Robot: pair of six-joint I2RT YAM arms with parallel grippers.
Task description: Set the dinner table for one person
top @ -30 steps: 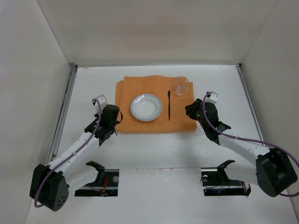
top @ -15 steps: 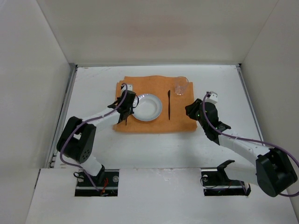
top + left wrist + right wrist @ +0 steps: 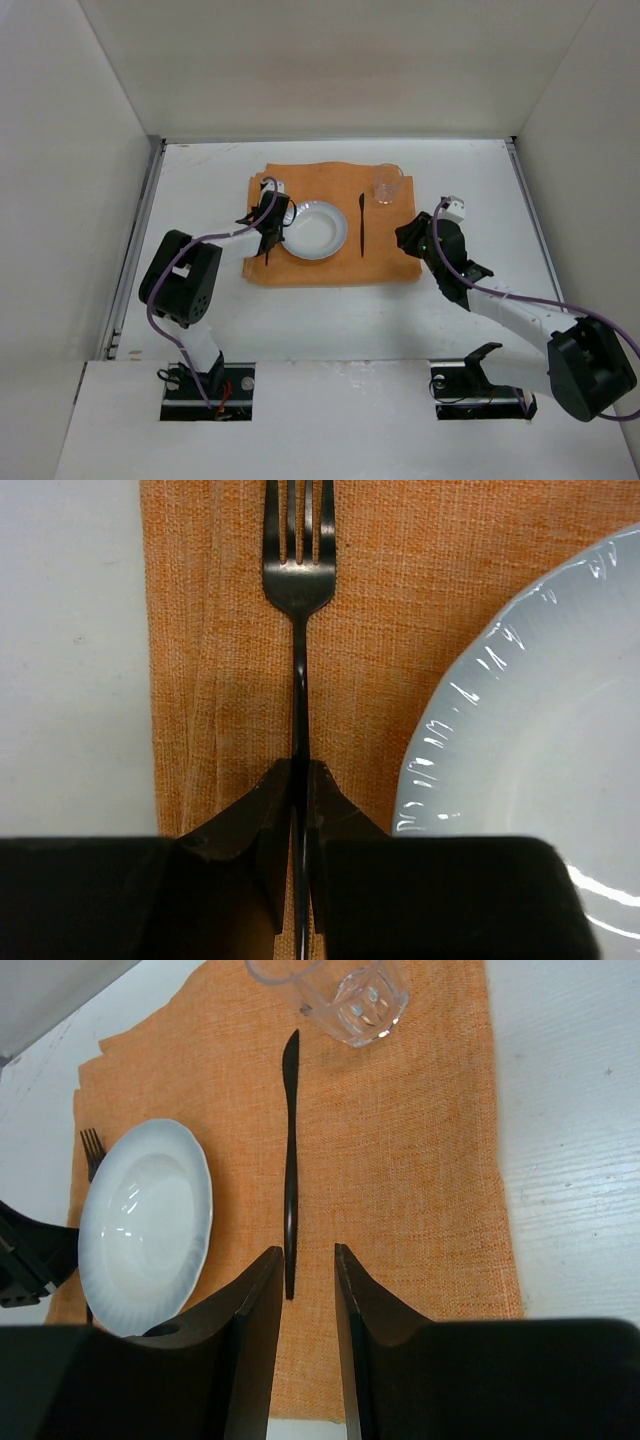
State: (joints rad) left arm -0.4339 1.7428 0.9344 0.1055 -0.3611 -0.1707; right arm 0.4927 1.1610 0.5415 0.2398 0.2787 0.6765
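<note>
On the white dinner table (image 3: 200, 180) lies an orange mat (image 3: 390, 255). It carries a white plate (image 3: 315, 230), a black knife (image 3: 361, 224) to the plate's right and a clear glass (image 3: 386, 184) at its far right corner. My left gripper (image 3: 301, 765) is shut on the handle of a black fork (image 3: 298, 570). The fork points away over the mat's left strip, just left of the plate (image 3: 540, 730); whether it touches the cloth I cannot tell. My right gripper (image 3: 307, 1250) stands open and empty above the mat's right edge, to the right of the knife (image 3: 290, 1160).
Metal rails (image 3: 140, 230) run along the table's left and right sides, and white walls enclose it. The mat's left edge is wrinkled (image 3: 200, 680). Bare white surface lies on both sides of the mat and between it and the arm bases.
My left arm has swung from the bare table left of the mat onto the mat's left strip beside the plate, fork in its grip. The right arm has not moved.
</note>
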